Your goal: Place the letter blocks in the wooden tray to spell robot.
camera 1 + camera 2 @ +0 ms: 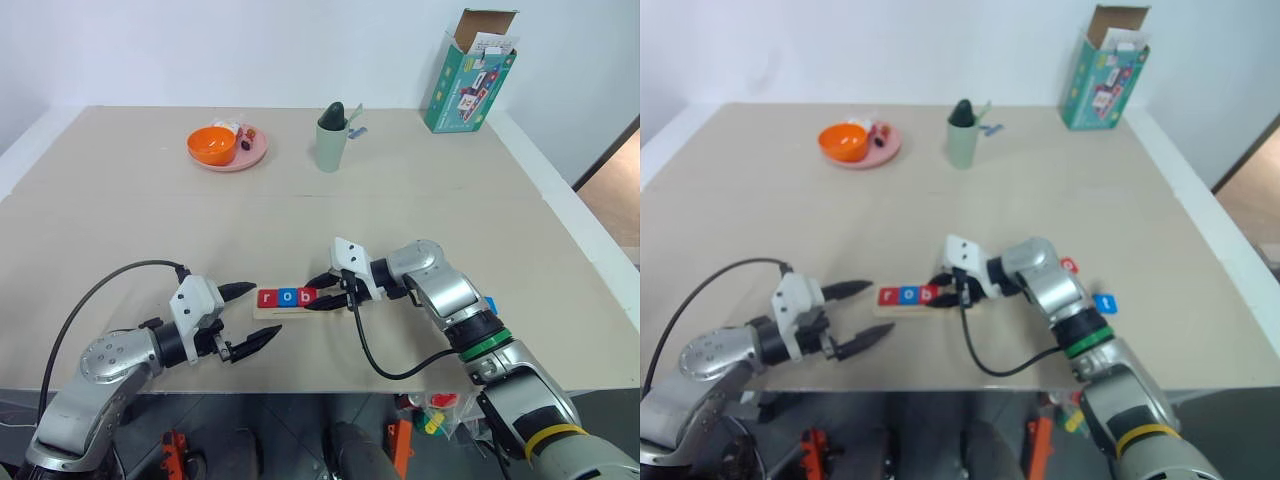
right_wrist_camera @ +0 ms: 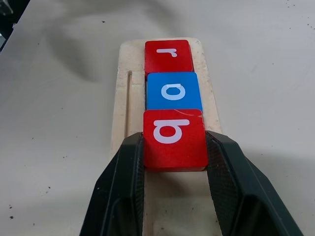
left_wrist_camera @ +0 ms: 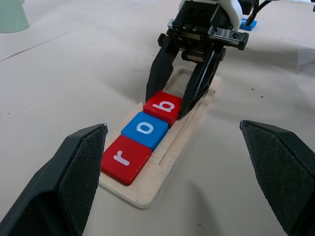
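- Right wrist view: right gripper (image 2: 174,147) clamps the red b tile (image 2: 174,139) by its two side edges, fingers (image 2: 123,187) flanking it over the wooden tray (image 2: 165,216).
- Red r tile (image 2: 168,56) and blue o tile (image 2: 174,91) sit seated in the slot at the upper centre of that frame, touching each other; b touches the o.
- Wooden tray lies at lower centre of the left eye view, near the table's front edge; r-o-b row reads from its left end.
- Left gripper (image 1: 249,318) hangs spread wide and empty at lower left of the left eye view, just beside the tray's left end.
- Risk: b looks slightly raised or tilted at its near edge, so releasing now could leave it riding on the o or on the slot lip.
- Risk: the fingers straddle the tray, so a withdrawal that drags could pull b along or shift the whole tray.
- Risk: the left gripper tips are near the tray end, so any drift could nudge it.
- Right eye view shows the remaining red tile (image 1: 1068,265) and blue t tile (image 1: 1105,302) on the table at centre right, behind the right forearm; the right wrist view misses them.
- Left wrist view shows the bare tray slot behind b.
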Available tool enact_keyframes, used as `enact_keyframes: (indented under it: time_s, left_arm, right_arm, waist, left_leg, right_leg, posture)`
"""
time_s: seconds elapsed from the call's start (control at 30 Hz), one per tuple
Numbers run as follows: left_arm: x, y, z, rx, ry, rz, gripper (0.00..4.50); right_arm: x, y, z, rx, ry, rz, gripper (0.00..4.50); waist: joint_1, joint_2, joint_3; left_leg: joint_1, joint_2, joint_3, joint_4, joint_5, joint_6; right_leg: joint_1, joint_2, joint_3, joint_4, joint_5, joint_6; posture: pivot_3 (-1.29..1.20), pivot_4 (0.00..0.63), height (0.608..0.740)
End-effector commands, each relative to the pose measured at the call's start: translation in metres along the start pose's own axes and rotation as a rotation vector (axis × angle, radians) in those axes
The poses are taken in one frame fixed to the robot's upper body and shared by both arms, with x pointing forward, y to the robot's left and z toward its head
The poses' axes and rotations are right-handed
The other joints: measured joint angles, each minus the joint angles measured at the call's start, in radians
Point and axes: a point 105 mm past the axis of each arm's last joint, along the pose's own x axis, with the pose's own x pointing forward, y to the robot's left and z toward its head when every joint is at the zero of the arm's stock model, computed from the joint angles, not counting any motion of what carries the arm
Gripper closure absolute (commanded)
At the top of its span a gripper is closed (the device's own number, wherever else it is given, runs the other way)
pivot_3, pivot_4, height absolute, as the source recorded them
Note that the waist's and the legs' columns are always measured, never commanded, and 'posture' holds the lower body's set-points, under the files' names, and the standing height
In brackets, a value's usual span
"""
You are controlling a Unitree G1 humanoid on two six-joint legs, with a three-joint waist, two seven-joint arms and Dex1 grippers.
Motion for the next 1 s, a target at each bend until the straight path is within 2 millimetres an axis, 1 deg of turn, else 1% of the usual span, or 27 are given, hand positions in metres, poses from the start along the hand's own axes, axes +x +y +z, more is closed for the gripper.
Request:
enact_keyframes:
  time_s: [0.03,0.07,0.1,0.2,0.27,0.3,0.4,0.47,0.5,0.57,0.7,0.73,0.77,0.8,0.83,0.87,0.9,0.93,0.97,1.0]
  left_arm:
    - [0.001,-0.002,0.009,0.037,-0.026,-0.002,0.0]
    - [0.001,-0.002,0.009,0.036,-0.025,-0.002,0.0]
    - [0.001,-0.002,0.009,0.037,-0.024,-0.002,0.0]
    - [0.0,-0.002,0.008,0.038,-0.02,-0.002,0.0]
    - [-0.001,-0.002,0.008,0.045,-0.012,-0.007,0.0]
    - [-0.001,-0.002,0.007,0.049,-0.008,-0.01,0.0]
    - [-0.002,-0.002,0.007,0.055,-0.003,-0.015,0.0]
    - [-0.002,-0.002,0.007,0.057,-0.003,-0.017,0.0]
    - [-0.002,-0.002,0.008,0.057,-0.005,-0.022,0.0]
    - [-0.001,-0.003,0.009,0.052,-0.009,-0.03,0.0]
    - [-0.001,-0.004,0.009,0.045,-0.012,-0.042,0.0]
    - [-0.001,-0.004,0.008,0.043,-0.01,-0.043,0.0]
    - [-0.002,-0.004,0.007,0.041,-0.009,-0.044,0.0]
    - [-0.002,-0.003,0.007,0.04,-0.008,-0.045,0.0]
    - [-0.003,-0.003,0.006,0.038,-0.006,-0.046,0.0]
    - [-0.003,-0.003,0.005,0.039,-0.003,-0.048,0.0]
    - [-0.003,-0.002,0.004,0.039,-0.001,-0.05,0.0]
    - [-0.003,-0.002,0.004,0.039,0.0,-0.052,0.0]
    - [-0.004,-0.001,0.004,0.041,0.001,-0.054,0.0]
    - [-0.004,-0.001,0.004,0.041,0.0,-0.054,0.0]
  right_arm:
    - [0.0,-0.003,0.006,-0.012,-0.004,0.004,3.31]
    - [-0.001,-0.004,0.007,-0.006,-0.007,0.0,3.31]
    - [-0.001,-0.004,0.007,-0.002,-0.009,-0.004,2.25]
    - [-0.004,-0.008,0.011,0.01,-0.033,-0.025,1.21]
    - [-0.009,-0.011,0.02,0.021,-0.067,-0.054,0.56]
    - [-0.011,-0.013,0.024,0.027,-0.083,-0.067,0.11]
    - [-0.02,-0.016,0.038,0.048,-0.139,-0.111,0.05]
    - [-0.036,-0.024,0.053,0.095,-0.218,-0.205,0.05]
    - [-0.05,-0.024,0.059,0.123,-0.261,-0.269,0.05]
    - [-0.066,-0.016,0.06,0.145,-0.285,-0.343,0.05]
    - [-0.072,0.009,0.058,0.191,-0.317,-0.383,0.05]
    - [-0.07,0.017,0.057,0.209,-0.325,-0.374,0.61]
    - [-0.067,0.025,0.055,0.224,-0.323,-0.361,0.83]
    - [-0.064,0.032,0.052,0.231,-0.316,-0.349,1.15]
    - [-0.057,0.041,0.049,0.233,-0.302,-0.32,1.6]
    - [-0.051,0.048,0.046,0.234,-0.289,-0.296,1.86]
    - [-0.046,0.052,0.044,0.236,-0.281,-0.282,2.4]
    - [-0.042,0.055,0.042,0.237,-0.277,-0.278,2.49]
    - [-0.035,0.057,0.041,0.244,-0.271,-0.253,2.99]
    - [-0.029,0.058,0.041,0.244,-0.266,-0.239,3.35]
  waist:
    - [0.0,0.0,0.0]
    - [0.0,0.0,0.0]
    - [0.0,0.0,0.0]
    - [0.0,0.0,0.0]
    - [0.0,0.0,0.0]
    - [0.0,0.0,0.0]
    - [0.0,0.0,0.0]
    - [0.0,0.0,0.0]
    - [0.0,0.0,0.0]
    - [0.004,0.0,0.0]
    - [0.003,0.0,0.0]
    - [0.002,0.0,0.0]
    - [0.0,0.0,0.0]
    - [-0.003,0.0,0.0]
    - [-0.004,0.0,0.0]
    - [-0.005,0.0,0.0]
    - [-0.005,0.0,0.0]
    - [-0.005,0.0,0.0]
    - [-0.005,0.0,0.0]
    - [-0.006,0.0,0.0]
  left_leg:
    - [0.0,0.0,0.0,0.0,0.0,0.0]
    - [0.0,0.0,0.0,0.0,0.0,0.0]
    - [0.0,0.0,0.0,0.0,0.0,0.0]
    - [0.0,0.0,0.0,0.0,0.0,0.0]
    - [0.0,0.0,0.0,0.0,0.0,0.0]
    - [0.0,0.0,0.0,0.0,0.0,0.0]
    - [-0.001,0.0,0.0,0.0,0.0,0.0]
    - [-0.001,0.0,0.0,0.0,0.0,0.0]
    - [-0.001,0.0,0.0,-0.001,0.0,0.0]
    - [-0.002,0.0,-0.001,-0.001,0.0,0.0]
    - [-0.003,-0.001,-0.003,-0.001,-0.001,-0.002]
    - [-0.003,-0.001,-0.003,-0.001,-0.001,-0.002]
    - [-0.003,-0.001,-0.003,-0.001,-0.001,-0.002]
    - [-0.003,-0.001,-0.002,-0.001,-0.001,-0.002]
    - [-0.002,0.0,-0.001,-0.001,-0.001,-0.002]
    - [-0.002,0.0,-0.001,-0.001,-0.001,-0.002]
    - [-0.002,0.0,-0.002,-0.001,-0.001,-0.002]
    - [-0.001,0.0,-0.002,-0.001,-0.001,-0.002]
    - [-0.001,0.0,-0.002,-0.001,-0.001,-0.002]
    - [-0.001,0.0,-0.002,-0.001,-0.001,-0.002]
  right_leg:
    - [0.0,0.0,0.0,0.0,0.0,0.0]
    - [0.0,0.0,0.0,0.0,0.0,0.0]
    - [0.0,0.0,0.0,0.0,0.0,0.0]
    - [0.0,0.0,0.0,0.0,0.0,0.0]
    - [0.0,0.0,0.0,0.0,0.0,0.0]
    - [0.0,0.0,0.0,0.0,0.0,0.0]
    - [-0.001,0.0,0.0,0.0,0.0,0.0]
    - [-0.001,0.0,0.0,0.0,0.0,0.0]
    - [-0.001,0.0,0.0,0.0,0.0,0.0]
    - [-0.002,0.0,-0.001,0.0,0.0,0.0]
    - [-0.001,-0.002,-0.003,0.0,-0.003,0.0]
    - [-0.001,-0.002,-0.003,0.0,-0.004,0.0]
    - [-0.001,-0.002,-0.003,0.0,-0.004,0.0]
    - [-0.002,-0.002,-0.002,0.0,-0.003,0.0]
    - [-0.002,-0.001,-0.001,0.0,-0.003,0.0]
    - [-0.002,0.0,-0.001,0.0,-0.003,0.0]
    - [-0.002,0.0,-0.001,0.0,-0.003,-0.001]
    - [-0.001,0.0,-0.002,0.0,-0.003,-0.001]
    - [-0.001,0.0,-0.002,0.0,-0.002,-0.001]
    - [-0.001,0.0,-0.002,0.0,-0.002,-0.001]
  posture:
    - [0.0,0.15,0.74]
    - [0.0,0.15,0.74]
    - [0.0,0.15,0.74]
    - [0.0,0.15,0.74]
    - [0.0,0.15,0.74]
    - [0.0,0.15,0.74]
    - [0.0,0.15,0.74]
    - [0.0,0.15,0.74]
    - [0.0,0.15,0.74]
    - [0.0,0.15,0.74]
    - [0.0,0.15,0.74]
    - [0.0,0.15,0.74]
    - [0.0,0.15,0.74]
    - [0.0,0.15,0.74]
    - [0.0,0.15,0.74]
    - [0.0,0.15,0.74]
    - [0.0,0.15,0.74]
    - [0.0,0.15,0.74]
    - [0.0,0.15,0.74]
    - [0.0,0.15,0.74]
